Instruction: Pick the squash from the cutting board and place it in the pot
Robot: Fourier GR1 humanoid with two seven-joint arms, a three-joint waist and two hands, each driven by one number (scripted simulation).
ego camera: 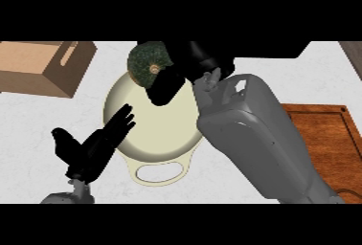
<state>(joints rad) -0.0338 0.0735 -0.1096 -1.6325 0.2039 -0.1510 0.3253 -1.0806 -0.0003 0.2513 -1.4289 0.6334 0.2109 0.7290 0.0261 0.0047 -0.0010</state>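
White table (pixel 42 143) is seen under a cream pot (pixel 152 124). The squash (pixel 150 64) is held curled in the right robot hand (pixel 185 67) over the pot's far rim, off the cutting board (pixel 322 139); release remains. The left robot hand (pixel 92 148) is spread.

There is just one view, from up at the robot's head. It looks almost straight down at the white counter (pixel 42 143). The camera is close, so the right forearm (pixel 262 143) looks very big. Both arms come in from the bottom edge, and the far side of the counter is at the top.
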